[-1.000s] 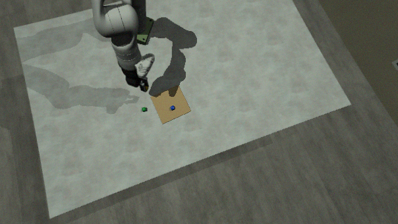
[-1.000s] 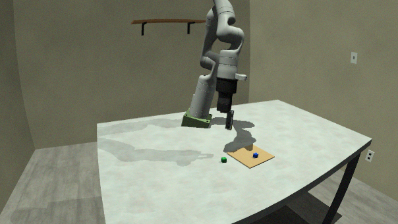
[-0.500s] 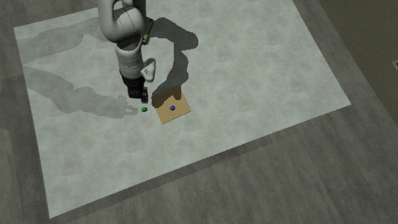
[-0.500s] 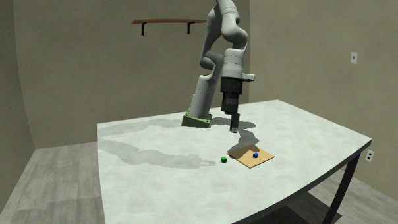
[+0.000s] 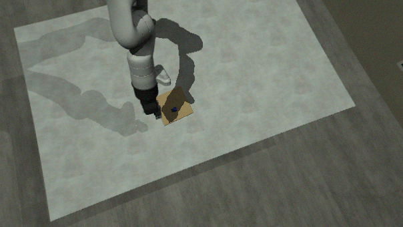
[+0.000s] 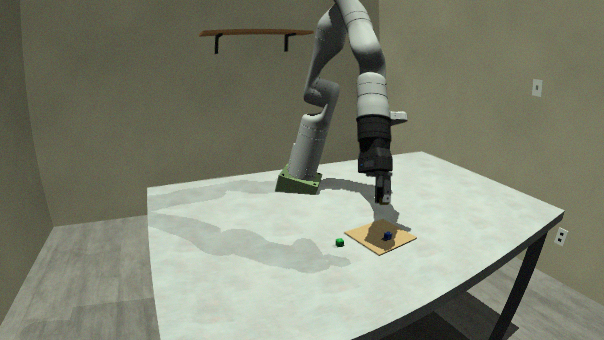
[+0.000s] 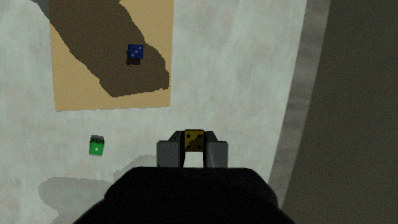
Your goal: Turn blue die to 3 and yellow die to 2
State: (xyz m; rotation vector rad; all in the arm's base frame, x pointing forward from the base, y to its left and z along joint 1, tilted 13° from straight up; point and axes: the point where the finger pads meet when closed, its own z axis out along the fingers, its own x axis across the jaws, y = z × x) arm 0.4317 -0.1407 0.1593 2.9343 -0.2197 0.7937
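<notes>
Your end effector (image 7: 193, 148) hangs above the desk (image 6: 475, 210) with its fingers pointing down, closed narrowly on the yellow die (image 7: 194, 139), which sits clamped between the two pads; in the wrist view one of its faces shows dark pips, though the count is too small to read. A die has no long axis to report. The blue die (image 7: 135, 51) lies flat on the tan mat (image 7: 80, 95), inside the arm's shadow, its top face showing three pips. The mat lies flat on the desk, below and a little to one side of the held die. The green die (image 7: 96, 146) rests on the bare desk just beside the mat's edge, apart from it, with a single pip visible on its upper face. Nothing stands between the end effector and the mat. The desk surface is pale, mottled grey stone on dark legs (image 6: 517, 285); around it you have a grey plank floor, beige walls, a wooden wall shelf (image 6: 255, 33) and wall sockets (image 6: 561, 236).
</notes>
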